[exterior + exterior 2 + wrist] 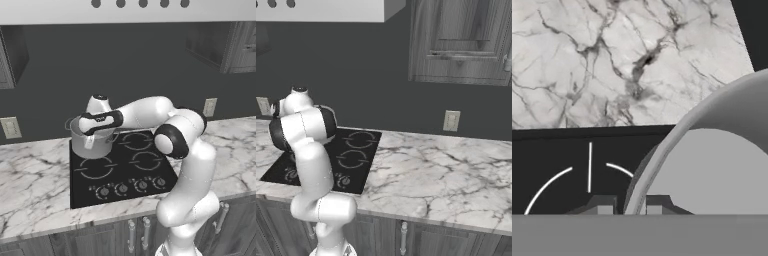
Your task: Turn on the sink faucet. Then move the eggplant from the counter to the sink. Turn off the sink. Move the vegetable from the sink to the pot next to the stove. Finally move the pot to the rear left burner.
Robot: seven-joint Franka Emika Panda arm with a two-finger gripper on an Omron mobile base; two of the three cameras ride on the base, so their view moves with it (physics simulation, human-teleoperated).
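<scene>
One white arm reaches left across one black cooktop (120,167) set into a marbled surface (35,185). The gripper (90,144) hangs over the near wall of one grey pot (92,142), which stands on the rear left burner; in the left base view its rim shows behind the hand. In the hand view, the two dark fingertips (603,205) stand one on each side of the pot's rim (662,150), with a gap between them wider than the rim, so the jaws are not closed on it. The pot's pale inner wall (712,175) shows in the same view; what lies inside it cannot be told.

Four burner rings are marked on the cooktop: the front left ring (96,169), front right ring (147,161) and rear right ring (135,141) are bare, and the fourth lies under the pot. Four round knobs (122,188) sit in one row along the cooktop's front edge.

Two wall outlets appear in the left base view, one left of the cooktop (11,127) and one to its right (210,107). In the right base view one outlet (451,120) is seen above the surface, right of the cooktop. One range hood (125,10) hangs above, with five dark dots along its front. Two vertical cabinet handles (138,234) stand side by side below the surface's front edge. One dark upper cabinet (461,42) hangs at the right.
</scene>
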